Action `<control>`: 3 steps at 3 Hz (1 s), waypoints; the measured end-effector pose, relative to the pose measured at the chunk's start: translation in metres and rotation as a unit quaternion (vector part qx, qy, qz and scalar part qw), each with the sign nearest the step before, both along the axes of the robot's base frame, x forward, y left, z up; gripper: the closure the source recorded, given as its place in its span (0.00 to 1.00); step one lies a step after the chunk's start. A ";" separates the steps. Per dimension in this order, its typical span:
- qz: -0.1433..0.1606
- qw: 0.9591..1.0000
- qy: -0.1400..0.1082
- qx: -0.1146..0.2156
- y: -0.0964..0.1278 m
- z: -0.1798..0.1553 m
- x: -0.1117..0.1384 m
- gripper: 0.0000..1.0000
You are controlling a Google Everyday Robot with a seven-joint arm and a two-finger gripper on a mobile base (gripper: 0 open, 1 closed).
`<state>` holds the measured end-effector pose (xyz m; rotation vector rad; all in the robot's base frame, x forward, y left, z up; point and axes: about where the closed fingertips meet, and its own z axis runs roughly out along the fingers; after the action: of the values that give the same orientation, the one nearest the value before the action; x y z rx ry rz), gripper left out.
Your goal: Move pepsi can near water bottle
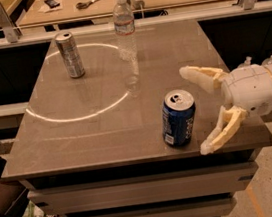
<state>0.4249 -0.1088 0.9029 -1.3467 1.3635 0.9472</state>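
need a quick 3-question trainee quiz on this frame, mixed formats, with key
1. True or false: the tool is shut on the pepsi can.
2. Which stands nearest the water bottle? A) pepsi can B) silver can C) tool
3. Fill in: the pepsi can stands upright near the table's ____ edge (front or back).

Key: 1 false, the tool is open, just right of the can. 2 B. 3 front.
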 end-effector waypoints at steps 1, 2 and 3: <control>0.011 1.000 0.016 0.006 0.013 -0.011 0.005 0.00; 0.014 0.999 0.032 0.010 0.020 -0.024 0.009 0.00; 0.016 0.999 0.031 0.009 0.022 -0.023 0.009 0.17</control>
<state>0.4334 -0.0869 0.8801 -1.3390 1.3799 1.0273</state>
